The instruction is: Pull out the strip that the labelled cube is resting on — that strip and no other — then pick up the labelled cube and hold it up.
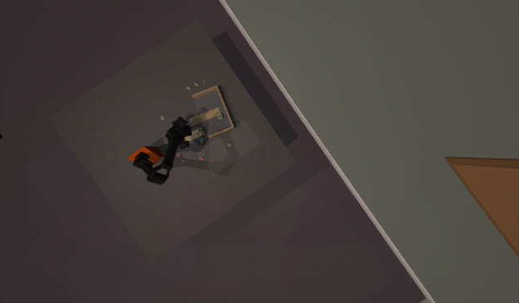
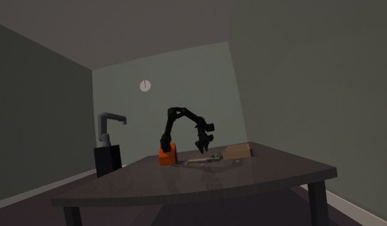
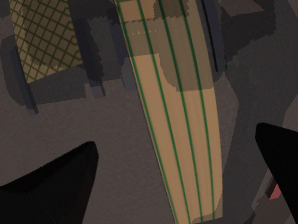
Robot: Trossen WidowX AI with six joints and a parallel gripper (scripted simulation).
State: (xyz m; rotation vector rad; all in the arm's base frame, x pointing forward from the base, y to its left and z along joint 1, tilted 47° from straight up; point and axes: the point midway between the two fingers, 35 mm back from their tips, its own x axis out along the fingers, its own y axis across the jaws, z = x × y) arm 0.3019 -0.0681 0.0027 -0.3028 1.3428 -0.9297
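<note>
My gripper [image 2: 204, 151] [image 3: 178, 141] is wide open and empty, its fingertips above and either side of a pale strip [image 1: 191, 137] [image 2: 201, 159] [image 3: 187, 150] with green lengthwise stripes. A small greenish cube [image 1: 199, 132] [image 2: 217, 156] is at that strip's far end, outside the tray. A second strip [image 1: 212, 114] [image 3: 42, 40], crosshatched, lies to the left in the wrist view and runs into the tray. Another greenish cube [image 1: 220, 116] is at its far end. The label on either cube is too small to read, and neither cube shows in the wrist view.
A low tan-walled tray [image 1: 224, 105] [image 2: 238, 154] is open toward the arm. Small pink pieces [image 1: 202, 158] [image 2: 203, 164] and tan bits [image 1: 229, 145] lie on the table. The arm stands at an orange base [image 1: 156, 154] [image 2: 168, 160]. A grey arm [image 2: 103, 126] stands beyond the table.
</note>
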